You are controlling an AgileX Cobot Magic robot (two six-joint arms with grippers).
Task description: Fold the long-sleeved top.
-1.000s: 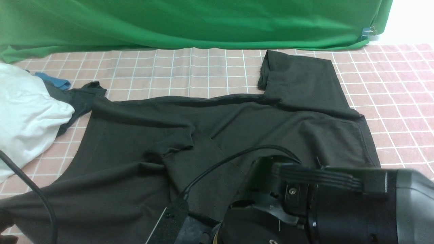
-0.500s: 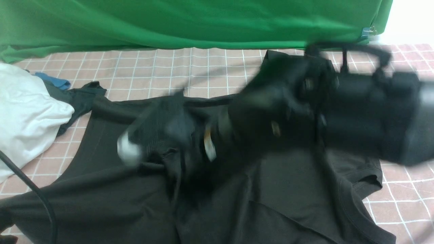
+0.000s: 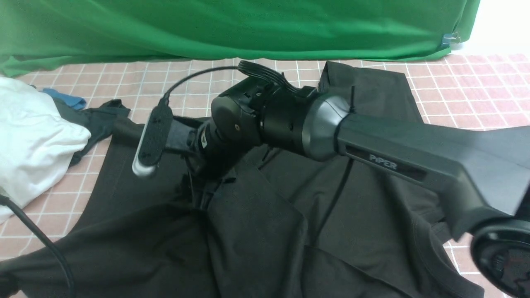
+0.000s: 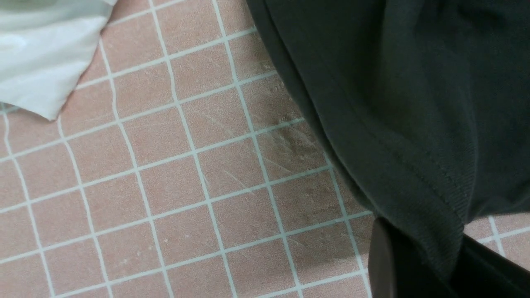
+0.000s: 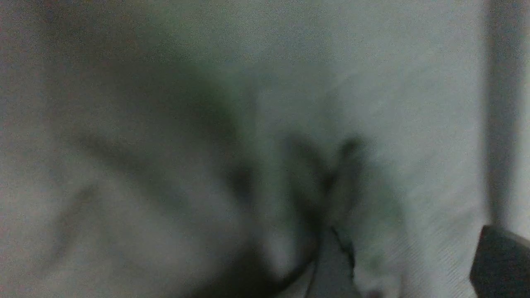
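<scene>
One fold in hand: large black thin-fabric long-sleeved top [image 3: 265,231] lies on pink checked tablecloth [image 3: 476,103], left gripper [image 4: 414,277] clamped on its hem, right gripper [image 3: 205,165] mid-garment, wide open; next move likely needs a firm pinch.

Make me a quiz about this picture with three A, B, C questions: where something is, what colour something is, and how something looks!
1. Where is the crumpled white cloth bundle? A. far right B. robot's left side C. in the middle
2. What colour is the hanging backdrop cloth? A. green B. blue C. yellow
3. How is the big black long-sleeved top? A. hanging up B. rolled into a ball C. spread out, rumpled
Answers: B, it sits at the front view's left edge; A, it is bright green all across; C, it lies creased over the pink checked tablecloth.
</scene>
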